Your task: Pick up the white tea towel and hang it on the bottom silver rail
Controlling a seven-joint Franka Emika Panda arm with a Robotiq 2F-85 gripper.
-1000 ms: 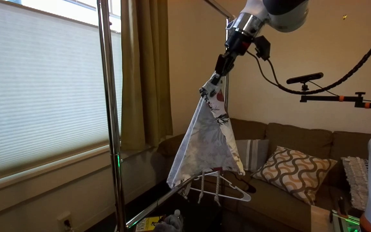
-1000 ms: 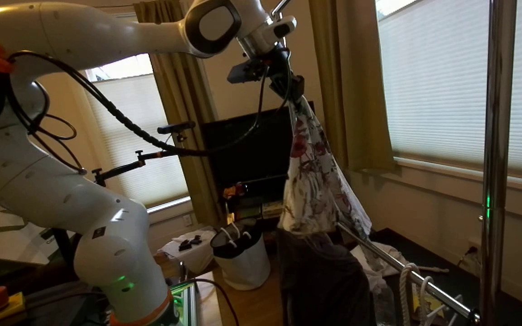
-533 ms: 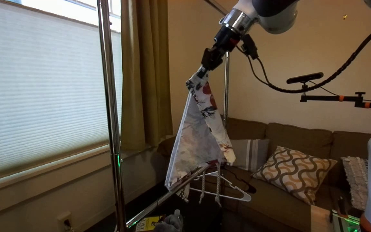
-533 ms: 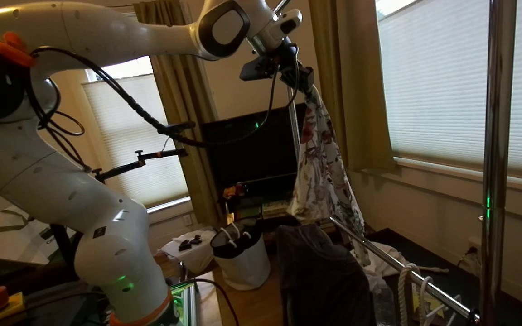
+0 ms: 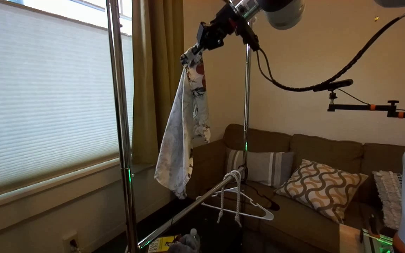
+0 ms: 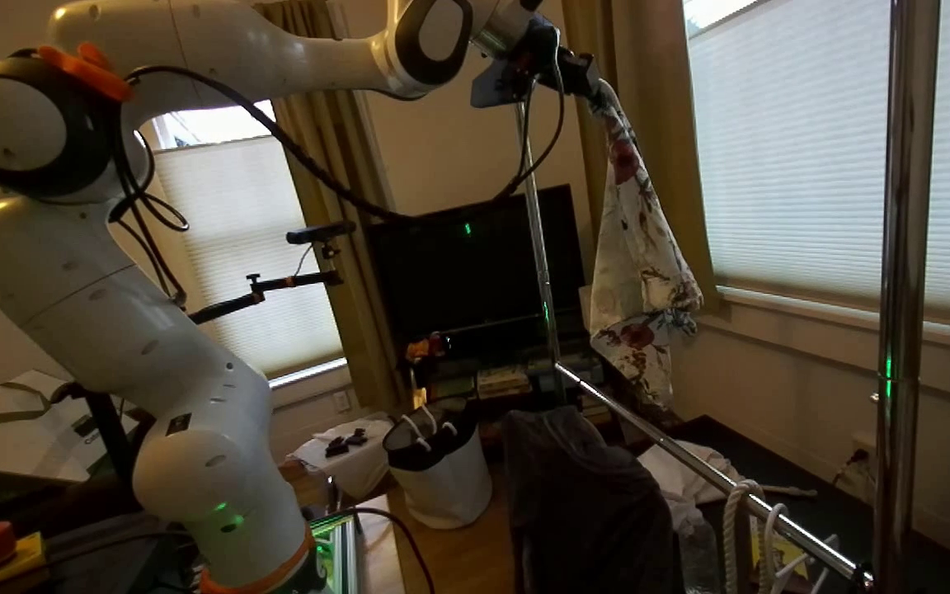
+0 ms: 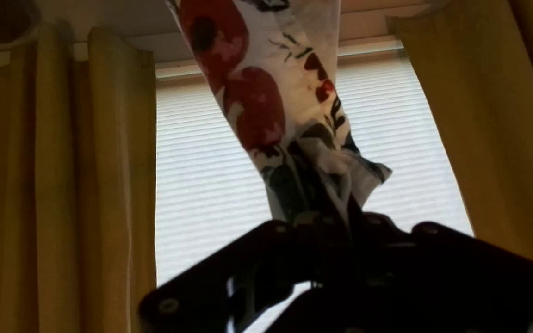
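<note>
1. Dangling from the gripper (image 5: 195,51), the white towel (image 5: 179,133) hangs apart from the bottom rail (image 5: 188,209), showing higher than it in both exterior views.
2. I see the fingers (image 5: 198,48) clenched, grasping the towel's bunched top.
3. White rope (image 5: 237,174) loops over the rail; a white hanger (image 5: 266,216) shows below it.
4. Past the rail, in an exterior view, stands a brown sofa (image 5: 329,149).

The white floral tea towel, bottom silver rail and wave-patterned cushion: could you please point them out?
White floral tea towel (image 6: 637,247): in an exterior view, middle of the cloth.
Bottom silver rail (image 5: 189,208): in an exterior view, midway along.
Wave-patterned cushion (image 5: 322,188): in an exterior view, front face.
</note>
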